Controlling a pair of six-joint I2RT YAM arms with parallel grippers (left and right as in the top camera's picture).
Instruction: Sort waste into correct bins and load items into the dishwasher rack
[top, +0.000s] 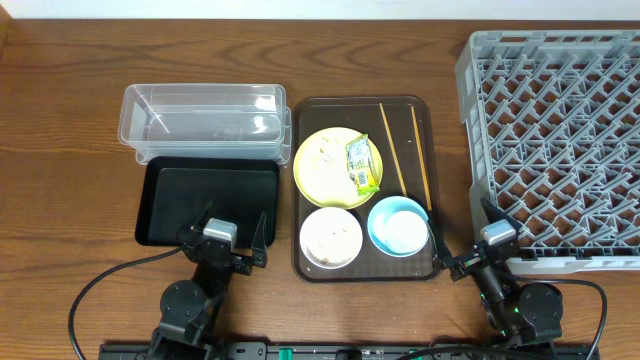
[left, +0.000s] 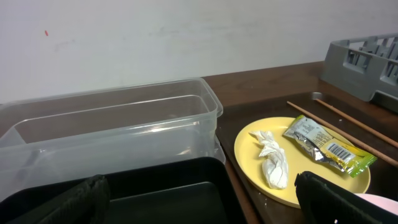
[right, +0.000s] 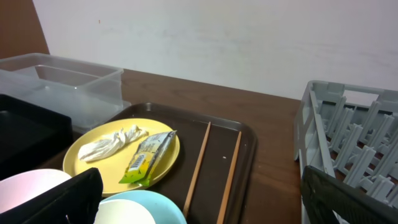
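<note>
A yellow plate (top: 310, 172) on the brown serving tray carries a green-and-yellow wrapper (top: 362, 165) and a crumpled white wad (left: 273, 163). Two chopsticks (top: 393, 150) lie right of it. A white bowl (top: 306, 232) and a light blue bowl (top: 378, 212) with a white cup (top: 402, 234) inside sit at the tray's front. The clear tub (top: 200, 92) and black tray (top: 215, 195) stand to the left, and the grey rack (top: 560, 120) to the right. My left gripper (top: 222, 240) is open and empty over the black tray's near edge. My right gripper (top: 465, 238) is open and empty between the serving tray and the rack.
The brown serving tray (top: 315, 270) holds all the dishes. The wrapper (right: 148, 157), plate (right: 102, 168) and chopsticks (right: 199, 162) lie ahead of the right wrist. The rack's wall (right: 348, 137) is close on its right. Cables trail along the table's front edge.
</note>
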